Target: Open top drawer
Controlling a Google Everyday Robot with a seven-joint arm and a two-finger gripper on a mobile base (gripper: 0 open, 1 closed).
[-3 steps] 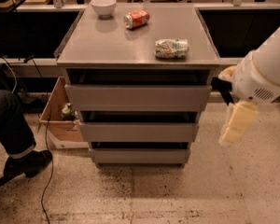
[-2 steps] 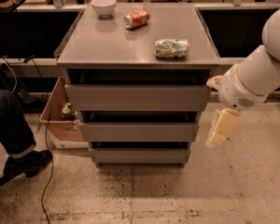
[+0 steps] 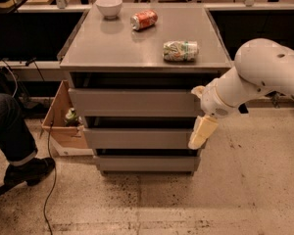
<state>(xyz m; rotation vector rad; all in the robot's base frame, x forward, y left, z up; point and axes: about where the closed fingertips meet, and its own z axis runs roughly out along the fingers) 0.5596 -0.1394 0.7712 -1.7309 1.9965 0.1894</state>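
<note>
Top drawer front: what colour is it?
The top drawer is plain grey, camera view; gripper just below its right end.

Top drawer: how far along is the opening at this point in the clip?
Done: little beyond the approach. The top drawer looks shut, with no tray showing. In hand: the gripper hangs at the right edge of the cabinet, just below that drawer's right corner and level with the middle drawer front. Left: get a hold on the top front and pull it out.

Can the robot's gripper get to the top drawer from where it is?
Probably yes. The gripper hangs just below the right end of the top drawer, in front of the drawers, and nothing stands between them.
</note>
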